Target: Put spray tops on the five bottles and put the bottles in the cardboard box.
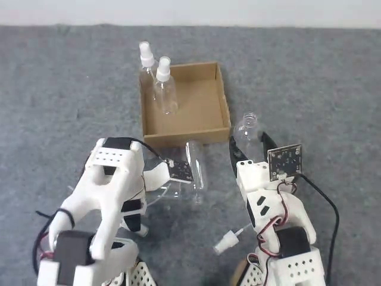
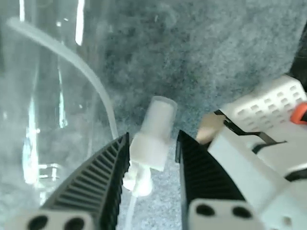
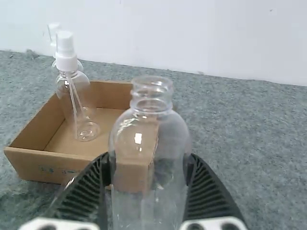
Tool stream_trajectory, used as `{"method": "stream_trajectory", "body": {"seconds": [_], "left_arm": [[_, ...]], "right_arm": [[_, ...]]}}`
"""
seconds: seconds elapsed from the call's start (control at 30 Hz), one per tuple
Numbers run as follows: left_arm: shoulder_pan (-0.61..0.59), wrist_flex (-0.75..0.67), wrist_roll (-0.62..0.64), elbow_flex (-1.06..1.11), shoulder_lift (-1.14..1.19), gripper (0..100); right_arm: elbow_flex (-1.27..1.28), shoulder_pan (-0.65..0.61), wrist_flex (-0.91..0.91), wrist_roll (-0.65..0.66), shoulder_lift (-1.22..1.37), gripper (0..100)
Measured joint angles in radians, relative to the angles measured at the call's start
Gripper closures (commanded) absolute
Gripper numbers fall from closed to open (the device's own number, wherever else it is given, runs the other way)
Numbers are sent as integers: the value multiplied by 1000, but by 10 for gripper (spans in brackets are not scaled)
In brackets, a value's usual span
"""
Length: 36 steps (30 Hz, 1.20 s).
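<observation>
Clear bottle [image 3: 146, 129] clenched in right end effector [image 3: 147, 163]; left end effector [image 2: 152, 139] grip on spray top [image 2: 157, 120] unclear.

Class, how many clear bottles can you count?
4: rear bottle and front bottle stand in the cardboard box; held bottle is in the right gripper; lying bottle is by the box. More may hide under the arms.
</observation>
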Motion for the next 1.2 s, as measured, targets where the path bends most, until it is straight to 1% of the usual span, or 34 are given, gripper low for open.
{"method": "stream_trajectory", "body": {"seconds": [0.13,0.33,0.83,0.93,1.1,1.2], "left_arm": [[-3,-43,0,8,14,835],[0,-127,-5,83,12,835],[-6,-170,-6,115,-2,837],[-6,-204,-6,121,-2,837],[-48,-265,-5,132,-3,838],[-49,-267,-3,132,-3,838]], "right_arm": [[0,0,0,0,0,989],[0,0,0,0,0,989],[0,0,0,0,0,989],[0,0,0,0,0,989],[0,0,0,0,0,989],[0,0,0,0,0,989]]}}
